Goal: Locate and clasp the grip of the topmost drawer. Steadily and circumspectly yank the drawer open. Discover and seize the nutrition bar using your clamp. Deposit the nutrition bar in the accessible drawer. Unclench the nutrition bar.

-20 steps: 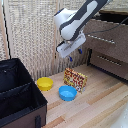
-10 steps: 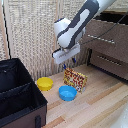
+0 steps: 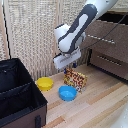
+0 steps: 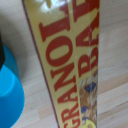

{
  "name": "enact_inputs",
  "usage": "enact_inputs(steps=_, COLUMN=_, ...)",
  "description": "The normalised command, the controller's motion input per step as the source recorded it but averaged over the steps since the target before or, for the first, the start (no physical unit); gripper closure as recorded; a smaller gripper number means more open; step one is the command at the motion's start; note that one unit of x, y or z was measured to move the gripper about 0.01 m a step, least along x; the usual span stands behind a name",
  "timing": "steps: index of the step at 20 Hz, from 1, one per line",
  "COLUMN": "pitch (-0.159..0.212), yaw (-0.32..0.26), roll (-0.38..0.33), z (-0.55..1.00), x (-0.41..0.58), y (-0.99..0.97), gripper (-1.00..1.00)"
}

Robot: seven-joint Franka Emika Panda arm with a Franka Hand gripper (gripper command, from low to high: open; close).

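The nutrition bar point(image 3: 75, 79) is a red, yellow and orange packet on the light wooden surface, seemingly propped on edge. It fills the wrist view point(image 4: 70, 65), where red letters read GRANOLA BAR. My clamp point(image 3: 71, 65) hangs just above the packet's top edge on the white arm. Its dark fingers are too small to read, but one shows at the left edge of the wrist view. The topmost drawer point(image 3: 106, 36) of the brown dresser, at the exterior view's right, stands pulled out, its silver bar handle facing forward.
A yellow bowl point(image 3: 44, 83) and a blue bowl point(image 3: 67, 93) sit beside the packet; the blue bowl point(image 4: 9, 85) also shows in the wrist view. A black box point(image 3: 17, 97) fills the exterior view's lower left. The lower drawer point(image 3: 110, 62) is closed. A wicker screen stands behind.
The arm has lowered steadily, bringing the clamp down to just above the nutrition bar. The bar and both bowls have not moved.
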Motion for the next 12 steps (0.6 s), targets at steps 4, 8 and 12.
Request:
enact_inputs(steps=4, pitch=0.017, yaw=0.15, roll=0.0, z=-0.39, x=-0.364, y=-0.39, gripper=-1.0)
enact_inputs(steps=8, pitch=0.007, yaw=0.035, roll=0.042, z=-0.13, x=-0.009, y=-0.14, gripper=1.0)
enact_inputs(steps=12, pitch=0.0, yaw=0.0, roll=0.0, z=0.0, x=-0.001, y=-0.01, gripper=1.0)
